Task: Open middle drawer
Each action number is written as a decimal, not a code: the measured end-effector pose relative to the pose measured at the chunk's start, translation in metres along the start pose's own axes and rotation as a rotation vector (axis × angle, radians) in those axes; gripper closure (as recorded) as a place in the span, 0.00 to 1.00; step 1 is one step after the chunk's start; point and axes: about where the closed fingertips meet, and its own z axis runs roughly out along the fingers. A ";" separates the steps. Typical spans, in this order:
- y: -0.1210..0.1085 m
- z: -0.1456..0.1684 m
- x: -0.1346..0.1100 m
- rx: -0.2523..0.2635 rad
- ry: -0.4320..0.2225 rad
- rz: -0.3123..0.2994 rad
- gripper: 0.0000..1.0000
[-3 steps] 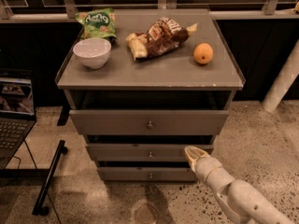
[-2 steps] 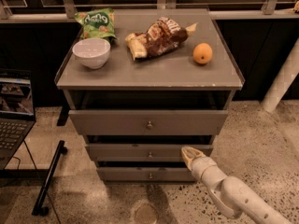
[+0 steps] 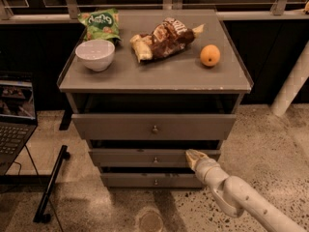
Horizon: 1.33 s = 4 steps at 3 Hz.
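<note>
— Middle drawer [image 3: 140, 157]: where is it on your screen?
— Second of three in the grey desk [image 3: 159, 79], under the top drawer [image 3: 116, 126] and over the bottom drawer [image 3: 125, 180]. Its knob [image 3: 155, 159] sits at the centre of the front.
— And the hand?
— My hand [image 3: 193, 157] is at that drawer's upper edge, right of the knob; the arm [image 3: 241, 197] runs off to the lower right. The jaws are shut.
— What's on the desk?
— Bowl [image 3: 95, 54] and green bag [image 3: 100, 24] at left, brown bag [image 3: 166, 36] in the middle, orange [image 3: 210, 55] at right. A laptop [image 3: 14, 124] shows at the far left edge.
</note>
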 end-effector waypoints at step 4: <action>-0.022 0.050 -0.015 0.036 0.047 -0.095 1.00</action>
